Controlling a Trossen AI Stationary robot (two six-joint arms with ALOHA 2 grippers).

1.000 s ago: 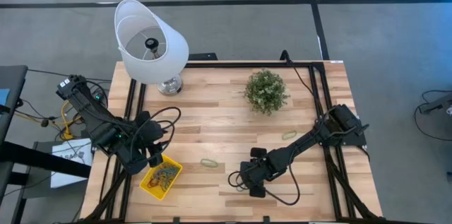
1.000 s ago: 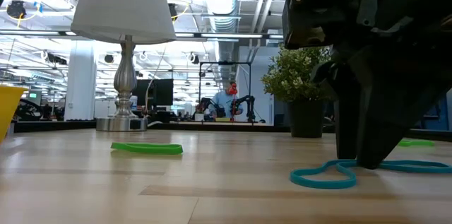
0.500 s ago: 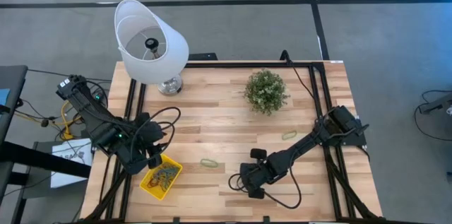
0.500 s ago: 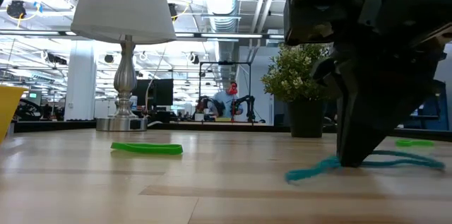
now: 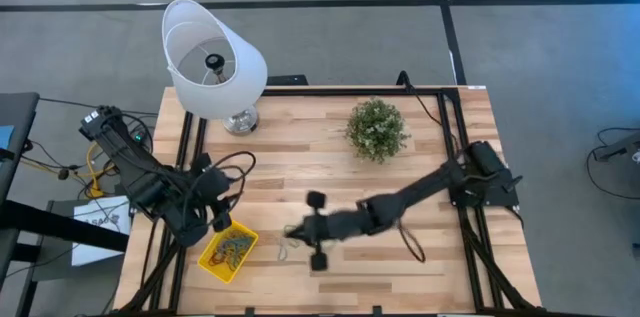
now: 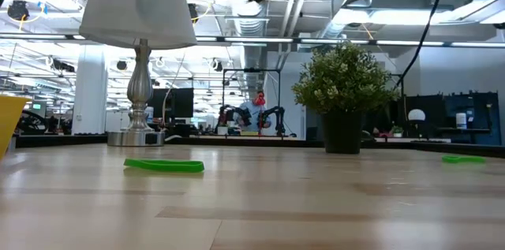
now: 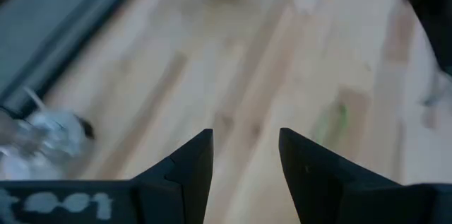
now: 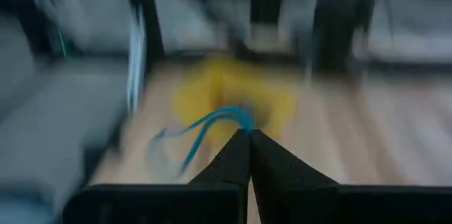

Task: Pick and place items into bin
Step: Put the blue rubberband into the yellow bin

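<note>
The yellow bin [image 5: 228, 254] near the table's left front corner already holds a pile of loops, the right gripper [image 8: 248, 133] — pinched on a blue loop [image 8: 205, 128] — heads toward it, and two green loops [image 5: 296, 229] [image 5: 409, 191] remain — the left gripper [image 7: 244, 155], fingers apart, waits beside the bin.

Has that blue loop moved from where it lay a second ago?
Yes. The right gripper has carried the blue loop leftward across the table, away from the plant side and toward the yellow bin.
</note>
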